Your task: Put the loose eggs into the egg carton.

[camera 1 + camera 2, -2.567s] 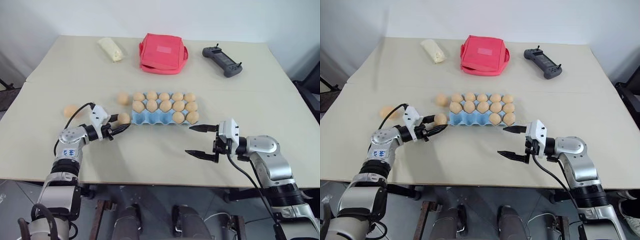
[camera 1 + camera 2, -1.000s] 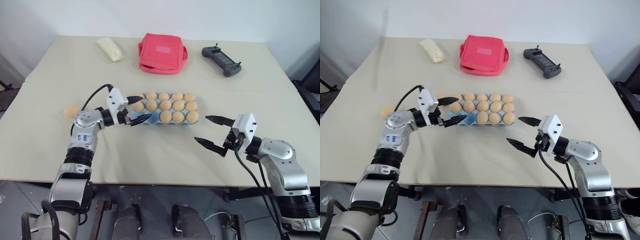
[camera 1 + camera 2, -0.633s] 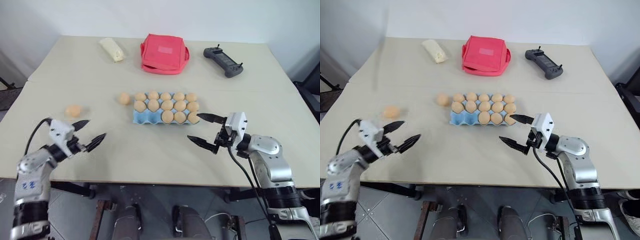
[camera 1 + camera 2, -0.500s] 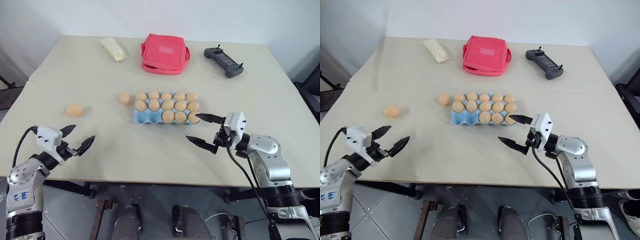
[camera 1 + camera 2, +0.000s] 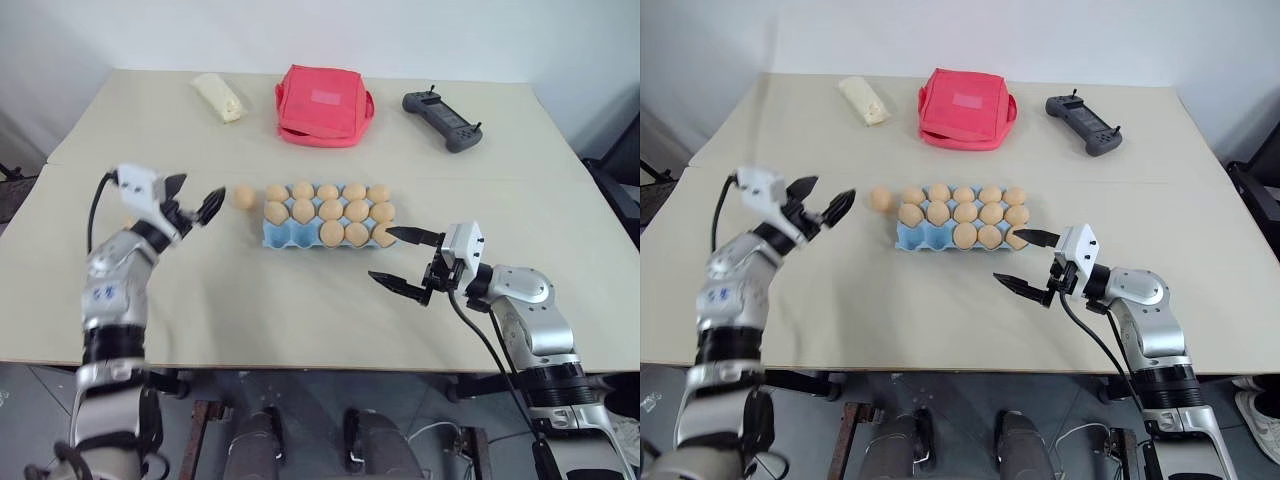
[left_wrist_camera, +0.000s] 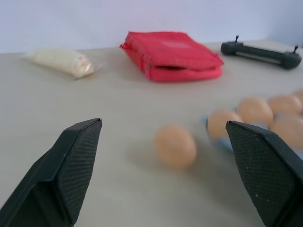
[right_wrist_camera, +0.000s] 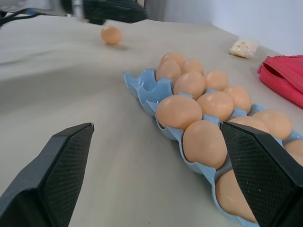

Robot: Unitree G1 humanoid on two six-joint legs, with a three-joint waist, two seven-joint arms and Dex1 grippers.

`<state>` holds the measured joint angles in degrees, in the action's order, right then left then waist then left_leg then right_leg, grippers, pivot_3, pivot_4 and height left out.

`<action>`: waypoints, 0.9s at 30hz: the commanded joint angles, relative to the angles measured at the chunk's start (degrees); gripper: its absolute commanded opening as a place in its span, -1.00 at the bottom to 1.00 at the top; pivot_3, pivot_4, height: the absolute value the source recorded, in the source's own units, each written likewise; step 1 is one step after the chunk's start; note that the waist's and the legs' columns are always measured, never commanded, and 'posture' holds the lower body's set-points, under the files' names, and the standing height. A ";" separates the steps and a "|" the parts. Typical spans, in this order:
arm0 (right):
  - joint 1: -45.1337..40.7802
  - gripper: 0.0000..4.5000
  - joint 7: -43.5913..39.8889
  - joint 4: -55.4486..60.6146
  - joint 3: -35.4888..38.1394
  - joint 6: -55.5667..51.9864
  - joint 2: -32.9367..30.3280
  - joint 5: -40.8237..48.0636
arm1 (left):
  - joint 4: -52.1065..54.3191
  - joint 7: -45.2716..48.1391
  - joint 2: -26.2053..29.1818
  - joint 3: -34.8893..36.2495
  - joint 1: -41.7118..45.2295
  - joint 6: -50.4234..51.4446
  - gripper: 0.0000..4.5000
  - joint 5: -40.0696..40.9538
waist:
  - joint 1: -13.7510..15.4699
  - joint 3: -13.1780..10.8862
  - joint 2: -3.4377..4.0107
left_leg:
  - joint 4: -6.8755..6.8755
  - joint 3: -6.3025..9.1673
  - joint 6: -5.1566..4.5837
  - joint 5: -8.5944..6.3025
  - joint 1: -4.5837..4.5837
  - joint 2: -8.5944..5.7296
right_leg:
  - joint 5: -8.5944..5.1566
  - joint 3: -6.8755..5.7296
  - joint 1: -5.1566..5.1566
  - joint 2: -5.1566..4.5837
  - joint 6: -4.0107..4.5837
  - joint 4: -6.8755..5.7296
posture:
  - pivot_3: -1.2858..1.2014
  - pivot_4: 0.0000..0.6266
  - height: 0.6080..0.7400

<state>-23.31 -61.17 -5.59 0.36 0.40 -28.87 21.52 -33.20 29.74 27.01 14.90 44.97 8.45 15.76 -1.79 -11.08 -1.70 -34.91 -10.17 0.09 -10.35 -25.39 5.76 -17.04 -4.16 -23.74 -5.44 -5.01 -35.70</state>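
The light blue egg carton [image 5: 290, 238] lies mid-table with eggs in most cups; its two front-left cups [image 7: 142, 84] are bare. One loose egg [image 5: 243, 196] rests on the table just left of the carton's back row. Another loose egg [image 7: 111, 34] lies farther left, beyond the carton's end. My left gripper [image 5: 200, 188] hovers open and empty above the table, pointing at the nearer loose egg [image 6: 175, 145], a short way from it. My right gripper [image 5: 382, 254] stands open and empty by the carton's front right corner.
A red fabric bag [image 5: 323, 104], a pale cream packet [image 5: 218, 96] and a dark handheld controller [image 5: 444, 120] lie along the back of the table. A seam [image 5: 520, 182] crosses the tabletop behind the carton.
Half a second ago my left gripper hung low at the table's front left edge; it has swung up and back toward the loose egg beside the carton. The right gripper has stayed put.
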 commanded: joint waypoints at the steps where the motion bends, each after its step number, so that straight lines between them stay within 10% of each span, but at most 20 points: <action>1: -0.27 1.00 0.57 2.90 0.97 0.53 -0.14 0.74 | -13.14 -1.61 -0.28 -2.00 8.08 -4.10 0.99 -3.63 | -0.07 0.00 0.00 | -0.09 -0.01 -0.07 0.03 -0.01 0.03 | -0.01 -0.07 -0.01 0.00 -0.02 -0.06 | 0.03 -0.52 1.00; 10: 3.20 1.00 4.05 8.00 1.90 -0.94 -0.21 1.11 | -35.81 -7.51 -1.86 -5.24 20.10 -8.89 0.99 -10.20 | 0.12 -0.01 -0.01 | -0.15 0.00 0.07 -0.12 -0.05 0.04 | -0.03 -0.17 -0.10 -0.06 0.00 -0.13 | 0.03 -0.52 1.00; 27: 4.97 1.00 7.89 11.88 2.52 -2.63 -0.30 1.91 | -42.14 -11.53 -5.09 -4.65 23.73 -5.99 0.91 -13.47 | 0.19 -0.02 -0.03 | -0.20 0.01 0.04 -0.12 -0.09 0.04 | -0.03 -0.22 -0.14 -0.05 0.00 -0.19 | 0.03 -0.52 1.00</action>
<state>-18.54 -53.80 3.81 0.65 -2.50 -28.76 22.19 -75.54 18.67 21.54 10.12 67.37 2.50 2.77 -1.60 -11.10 -1.73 -35.11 -10.16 0.13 -10.47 -25.48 5.80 -17.07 -4.38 -23.88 -5.50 -5.01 -35.90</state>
